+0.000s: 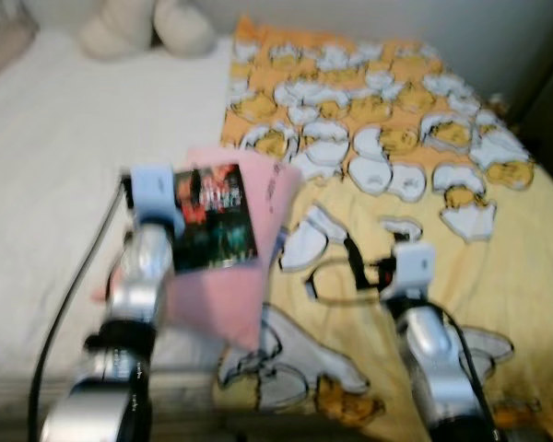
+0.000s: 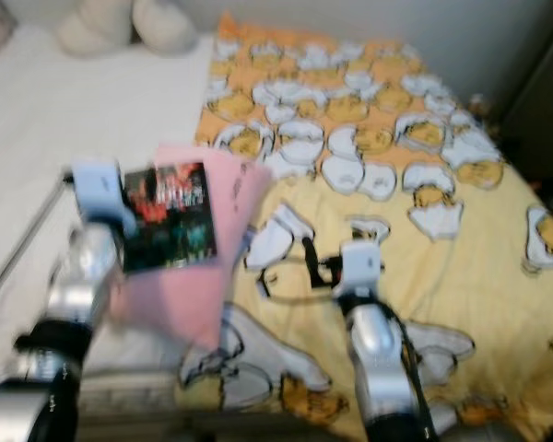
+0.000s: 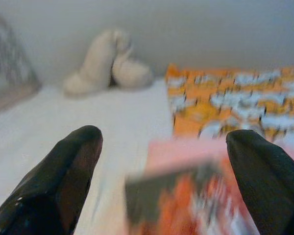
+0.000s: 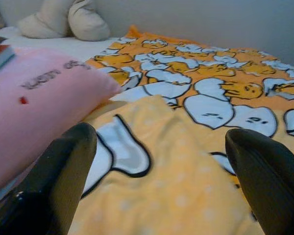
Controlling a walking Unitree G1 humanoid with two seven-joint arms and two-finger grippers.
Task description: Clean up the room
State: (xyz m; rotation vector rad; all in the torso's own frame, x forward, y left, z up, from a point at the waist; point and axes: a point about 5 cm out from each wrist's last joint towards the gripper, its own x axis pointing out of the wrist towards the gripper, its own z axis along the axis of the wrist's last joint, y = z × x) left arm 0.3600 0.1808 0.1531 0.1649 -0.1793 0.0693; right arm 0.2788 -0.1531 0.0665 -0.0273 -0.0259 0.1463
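**Both arms reach over a bed with a pink pillow and a book**

You are looking down at a bed. Its left part is covered by a white sheet; its right part by a yellow and orange blanket printed with white and yellow cartoon egg figures. A pink pillow lies where sheet and blanket meet, near the bed's front edge. On top of it rests a book with a dark cover showing red and teal; its title is too blurred to read. No containers can be made out.

Your left gripper hangs just above the near left side of the pillow and book, its two black fingers spread wide and holding nothing. Your right gripper sits low over the blanket, just right of the pillow, fingers also spread wide and empty.

At the head of the bed, against the wall, lie two cream cushions.
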